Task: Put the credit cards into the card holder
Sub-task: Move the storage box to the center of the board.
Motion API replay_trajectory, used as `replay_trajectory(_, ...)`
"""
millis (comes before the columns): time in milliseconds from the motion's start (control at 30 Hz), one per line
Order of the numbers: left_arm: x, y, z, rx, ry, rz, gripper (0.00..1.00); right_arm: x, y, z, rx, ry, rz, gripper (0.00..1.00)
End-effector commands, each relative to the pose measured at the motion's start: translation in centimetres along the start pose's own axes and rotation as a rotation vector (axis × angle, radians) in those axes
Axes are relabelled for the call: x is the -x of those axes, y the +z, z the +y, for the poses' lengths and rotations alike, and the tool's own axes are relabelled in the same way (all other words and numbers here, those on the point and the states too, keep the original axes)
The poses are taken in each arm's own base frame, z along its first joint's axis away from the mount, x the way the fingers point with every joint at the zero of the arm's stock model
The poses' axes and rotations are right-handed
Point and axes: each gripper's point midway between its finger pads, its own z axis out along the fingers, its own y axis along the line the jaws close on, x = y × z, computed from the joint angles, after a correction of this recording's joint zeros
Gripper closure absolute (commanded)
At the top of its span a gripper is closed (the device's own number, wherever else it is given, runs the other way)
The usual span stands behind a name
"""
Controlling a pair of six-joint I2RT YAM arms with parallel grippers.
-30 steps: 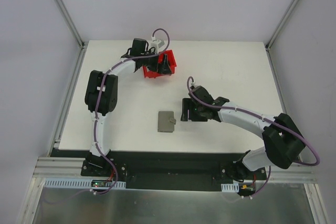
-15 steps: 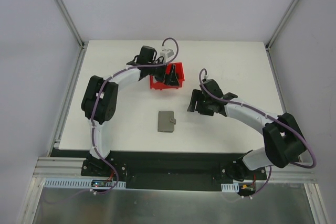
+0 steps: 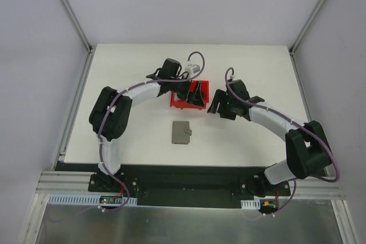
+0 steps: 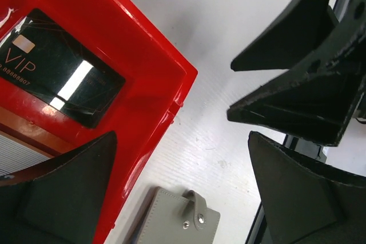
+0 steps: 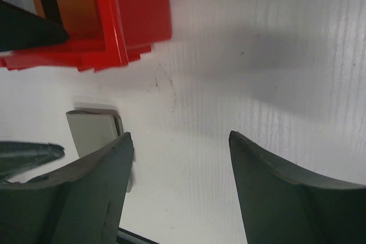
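Red bin [image 4: 143,55] rim between spread, empty left tool [image 4: 180,139] tips; right tool [image 5: 178,135] likewise spread, above table [image 5: 257,55]

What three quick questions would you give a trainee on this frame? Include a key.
1. True or false: the black VIP card lies inside the red bin.
2. Where is the grey card holder? A) lying free on the table; B) in a gripper; C) inside the bin.
3. Fill in: the left gripper and the right gripper both have their jaws ____.
Key: 1 true; 2 A; 3 open.
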Motion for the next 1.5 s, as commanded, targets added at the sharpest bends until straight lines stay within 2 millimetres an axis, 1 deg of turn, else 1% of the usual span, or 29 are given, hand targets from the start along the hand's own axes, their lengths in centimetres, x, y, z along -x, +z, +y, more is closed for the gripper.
replay_trajectory(0, 0.4, -0.8, -2.8, -0.034, 0.000, -0.019, 0.04, 3.6, 0.0, 2.2, 0.070, 0.023, -0.059, 0.30)
replay_trajectory(167, 0.8, -1.5, -3.7, -0.033, 0.005, -0.045, 0.04, 5.3, 0.6, 2.2, 0.073, 0.032, -0.066, 0.30)
replay_trajectory(267, 1.1, -1.8, -3.9, -0.024, 0.009, -0.056, 0.03, 6.4, 1.1, 2.8, 0.091, 0.032, -0.062, 0.30)
replay_trajectory(367, 1.7, -2.2, -3.7, 0.010, 0.021, -0.080, 0.02, 6.8, 1.5, 3.3, 0.104, 0.034, -0.050, 0.31)
replay_trajectory(467, 2.6, -3.1, -3.7, 0.062, 0.047, -0.119, 0.01, 7.1, 2.1, 3.6, 0.104, 0.033, -0.046, 0.33)
replay_trajectory(567, 3.4, -4.5, -3.4, 0.137, 0.072, -0.169, 0.01, 7.4, 2.9, 3.3, 0.085, 0.015, -0.040, 0.36)
replay_trajectory(633, 3.5, -5.7, -2.6, 0.220, 0.073, -0.207, 0.01, 7.7, 3.5, 3.2, 0.073, -0.001, -0.033, 0.39)
replay_trajectory(800, 3.0, -9.7, -0.8, 0.437, 0.086, -0.301, 0.01, 8.4, 4.2, 2.8, 0.029, -0.062, -0.016, 0.47)
replay_trajectory(933, 1.4, -12.5, 0.2, 0.534, 0.044, -0.350, 0.01, 9.1, 4.3, 2.7, 0.004, -0.118, -0.017, 0.55)
replay_trajectory(967, 1.1, -13.3, 0.0, 0.542, 0.041, -0.367, 0.01, 9.3, 4.4, 2.7, 0.001, -0.132, -0.015, 0.56)
replay_trajectory(1033, 0.0, -14.2, 0.0, 0.565, 0.030, -0.381, 0.01, 9.5, 4.4, 2.9, 0.006, -0.162, -0.015, 0.59)
replay_trajectory(1133, -2.1, -14.9, 0.0, 0.578, 0.018, -0.383, 0.01, 9.9, 4.4, 2.7, -0.007, -0.194, -0.016, 0.63)
replay_trajectory(1267, -5.2, -15.5, 0.2, 0.593, -0.021, -0.384, 0.01, 10.0, 4.5, 2.7, -0.010, -0.239, 0.004, 0.69)
replay_trajectory(1333, -6.2, -15.8, 0.2, 0.596, -0.041, -0.391, 0.01, 10.0, 4.7, 2.7, -0.008, -0.259, 0.017, 0.70)
replay_trajectory(1400, -7.0, -16.0, 0.0, 0.591, -0.054, -0.399, 0.01, 9.9, 4.8, 3.0, 0.010, -0.281, 0.032, 0.76)
replay_trajectory(1467, -7.6, -16.1, -0.1, 0.588, -0.065, -0.406, 0.01, 10.0, 4.9, 3.2, 0.019, -0.304, 0.041, 0.78)
